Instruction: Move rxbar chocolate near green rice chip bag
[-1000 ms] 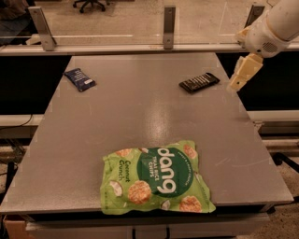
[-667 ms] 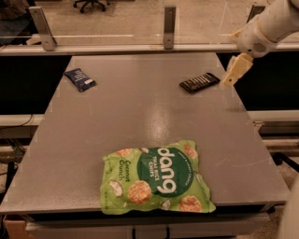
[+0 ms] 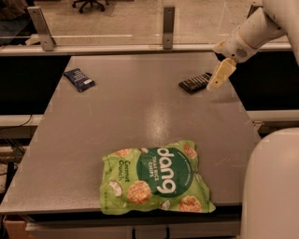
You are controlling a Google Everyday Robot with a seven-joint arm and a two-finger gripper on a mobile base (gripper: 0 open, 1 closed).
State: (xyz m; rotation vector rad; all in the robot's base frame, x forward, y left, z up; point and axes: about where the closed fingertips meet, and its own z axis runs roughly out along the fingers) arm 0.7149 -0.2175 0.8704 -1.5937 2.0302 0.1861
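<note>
Rxbar chocolate (image 3: pixel 195 83) goes to the green rice chip bag (image 3: pixel 156 177), which lies at the near edge of the table (image 3: pixel 140 112). Bar lies flat at far right, well apart from the bag. Long axis runs roughly left-right, right end skewed away. Probably light, thin, semi-stiff, with a slick wrapper, so pinch across the short width at mid-length. Gripper (image 3: pixel 219 75) hangs just beside the bar's right end. Can't tell its opening or whether it's touching.

Office-like lab: grey table (image 3: pixel 140 116), glass partition (image 3: pixel 117 23), swivel chair (image 3: pixel 88 3) beyond; jaws above table's far-right edge.
</note>
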